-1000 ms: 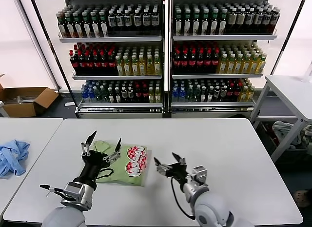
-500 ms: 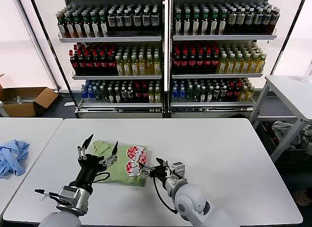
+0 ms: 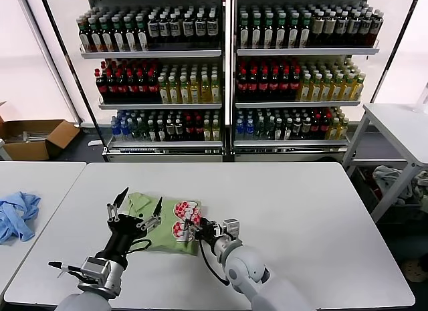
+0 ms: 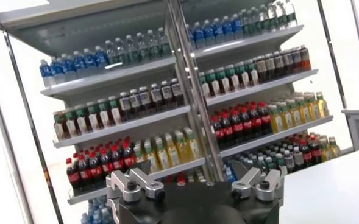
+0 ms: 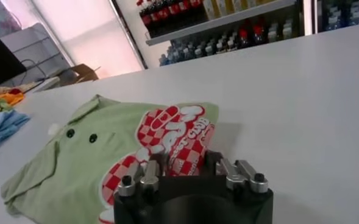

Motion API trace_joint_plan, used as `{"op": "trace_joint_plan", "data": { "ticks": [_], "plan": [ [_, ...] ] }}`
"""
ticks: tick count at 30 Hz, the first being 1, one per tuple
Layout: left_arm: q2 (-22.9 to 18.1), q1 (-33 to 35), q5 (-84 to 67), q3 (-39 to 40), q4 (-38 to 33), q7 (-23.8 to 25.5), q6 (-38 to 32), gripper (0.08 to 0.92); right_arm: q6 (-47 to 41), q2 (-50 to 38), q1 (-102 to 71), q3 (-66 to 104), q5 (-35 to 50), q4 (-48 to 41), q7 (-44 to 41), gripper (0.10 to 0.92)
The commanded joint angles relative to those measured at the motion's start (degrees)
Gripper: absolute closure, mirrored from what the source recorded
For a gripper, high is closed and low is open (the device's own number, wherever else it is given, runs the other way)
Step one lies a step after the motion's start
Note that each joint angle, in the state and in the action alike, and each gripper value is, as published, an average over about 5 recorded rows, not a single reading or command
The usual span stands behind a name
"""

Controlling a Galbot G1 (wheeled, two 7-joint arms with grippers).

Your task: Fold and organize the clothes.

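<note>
Shirt [image 3: 165,222]: folded on tabletop [image 3: 301,211], 9 o'clock side.
Left hand [image 3: 136,211]: fingers spread, raised over shirt.
Right hand [image 3: 195,228]: closing, at shirt's 3 o'clock edge.

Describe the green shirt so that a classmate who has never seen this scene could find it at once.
Start at the large white table in front of the drink shelves. On its near left part, between the two robot arms, lies the folded light green shirt. Its red-and-white checked chest print, collar and small dark buttons set it apart from the crumpled light blue garment on the neighbouring table.
</note>
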Motion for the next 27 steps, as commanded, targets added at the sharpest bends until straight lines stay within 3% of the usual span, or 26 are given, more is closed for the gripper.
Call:
{"op": "trace_joint_plan", "data": {
  "ticks": [1, 12, 20, 27],
  "plan": [
    [-0.17, 0.40, 0.15, 0.10, -0.20, 0.15, 0.31, 0.177, 0.97, 2.37, 0.81, -0.23, -0.65, -3.69, -0.54, 0.588],
    [-0.37, 0.64, 0.09, -0.10, -0.50, -0.16, 0.98, 0.177, 2.09, -1.15, 1.06, 1.63, -0.80, 0.27, 0.97, 0.881],
    [-0.39, 1.08, -0.10, -0.16, -0.14, -0.66, 0.67, 0.177, 0.25, -11.69, -1.37, 6.55, 1.52, 9.51, 0.78, 0.892],
    [-0.64, -0.03, -0.14, 0.81, 0.84, -0.71, 0.62, 0.177, -0.65, -19.31, -2.36, 10.46, 0.73, 11.78, -1.12, 0.892]
  ]
}}
